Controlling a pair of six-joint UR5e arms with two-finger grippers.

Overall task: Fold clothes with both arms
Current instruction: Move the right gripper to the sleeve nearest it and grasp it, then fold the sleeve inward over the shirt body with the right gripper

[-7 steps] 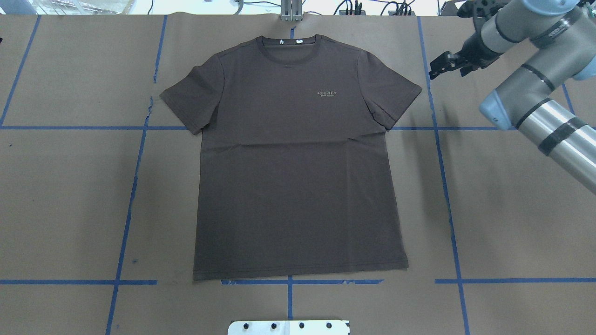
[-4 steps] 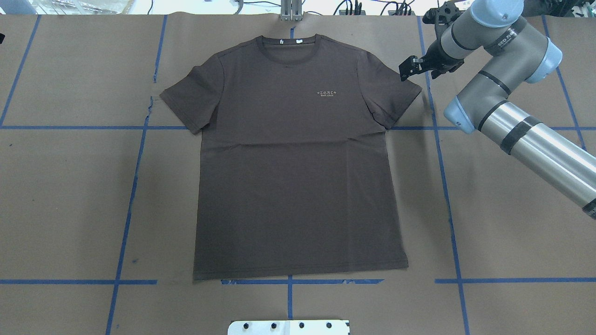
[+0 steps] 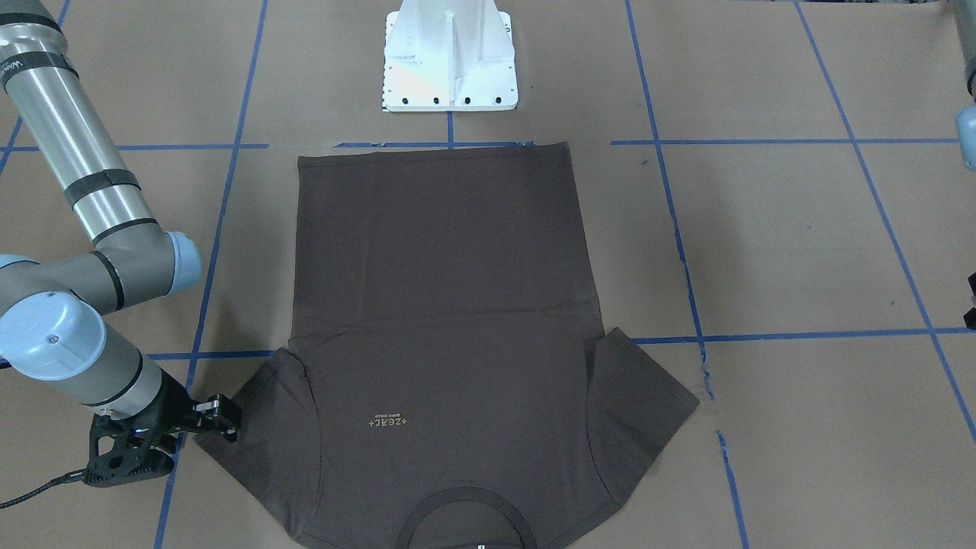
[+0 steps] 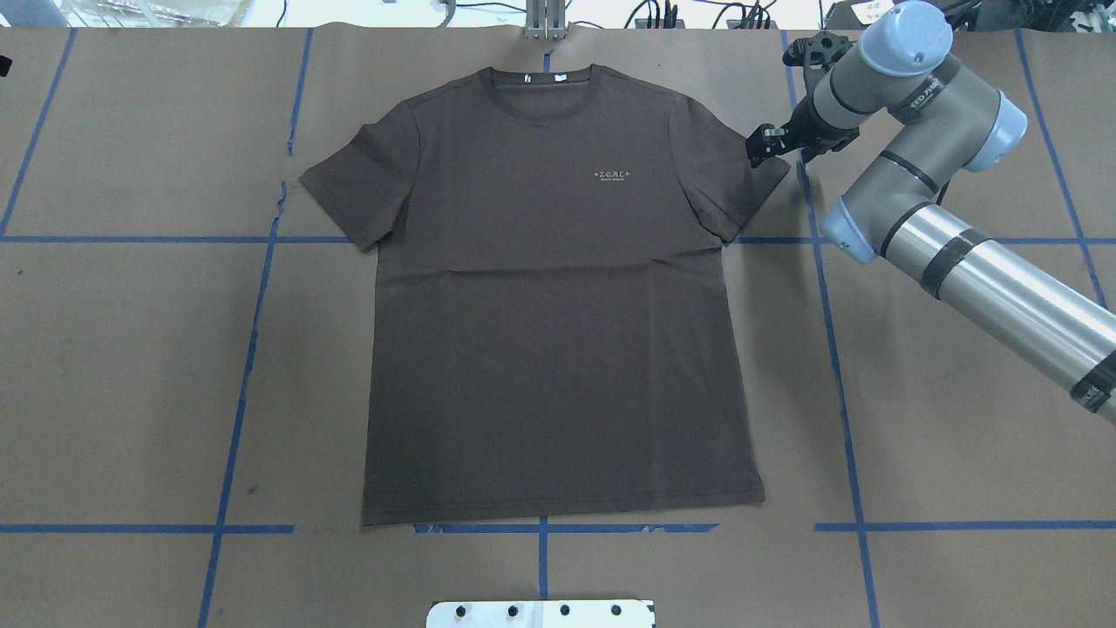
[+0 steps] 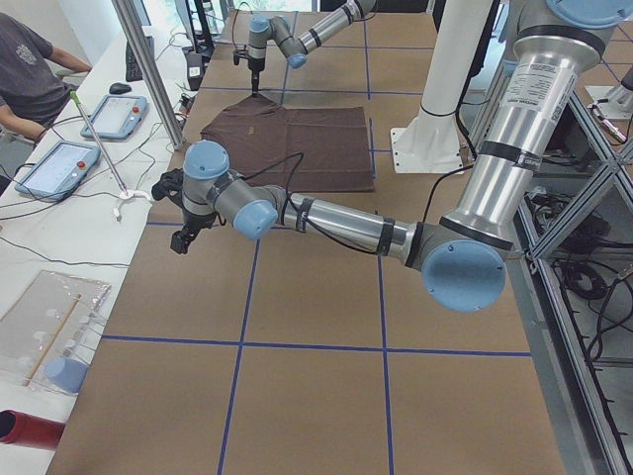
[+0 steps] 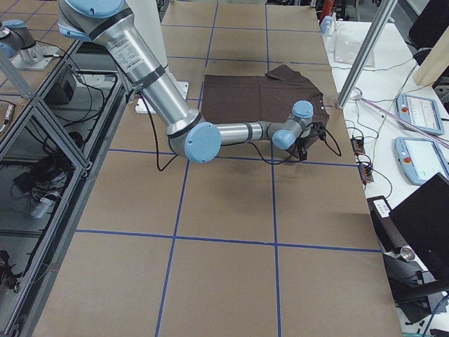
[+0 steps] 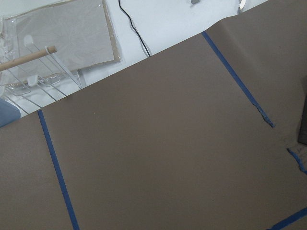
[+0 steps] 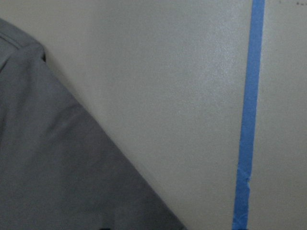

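The dark brown T-shirt [image 4: 558, 296] lies flat and face up on the brown paper, collar at the far edge, pale logo [image 4: 612, 175] on the chest. My right gripper [image 4: 761, 145] hangs at the outer edge of the shirt's right-hand sleeve [image 4: 741, 179], fingers apart and empty; it also shows in the front-facing view [image 3: 221, 418] beside that sleeve. The right wrist view shows the sleeve edge [image 8: 57, 167] close below. My left gripper [image 5: 181, 240] hovers over bare paper well off the shirt's other sleeve; it is open.
The white pedestal base [image 3: 450, 57] stands at the near table edge behind the hem. Blue tape lines [image 4: 824, 288] grid the paper. A side table with tablets [image 5: 54, 163], a seated person [image 5: 25, 69] and a metal post [image 5: 148, 69] lie beyond the far edge.
My right arm moved a little left and down; its gripper went from off the shirt to the edge of the sleeve. The shirt has not moved.
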